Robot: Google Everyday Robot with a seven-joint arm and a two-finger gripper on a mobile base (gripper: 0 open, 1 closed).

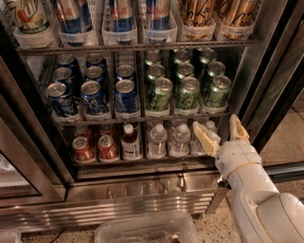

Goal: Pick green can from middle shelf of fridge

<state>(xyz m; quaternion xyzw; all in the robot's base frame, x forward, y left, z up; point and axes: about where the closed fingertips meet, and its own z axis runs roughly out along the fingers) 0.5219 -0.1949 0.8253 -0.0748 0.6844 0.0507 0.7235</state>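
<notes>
Several green cans (188, 92) with silver tops stand in lanes on the right half of the middle shelf (142, 115) of the fridge (142, 190). The front row holds three of them. My gripper (219, 131) is open and empty, its tan fingers (204, 137) pointing forward. It sits below and to the right of the green cans, in front of the lower shelf, not touching any can.
Blue cans (94, 95) fill the left half of the middle shelf. Tall slim cans (122, 14) stand on the rack above. Red cans (95, 148) and water bottles (168, 140) stand on the rack below. A black door frame (270, 90) is at right. A clear plastic bin (142, 230) lies on the floor.
</notes>
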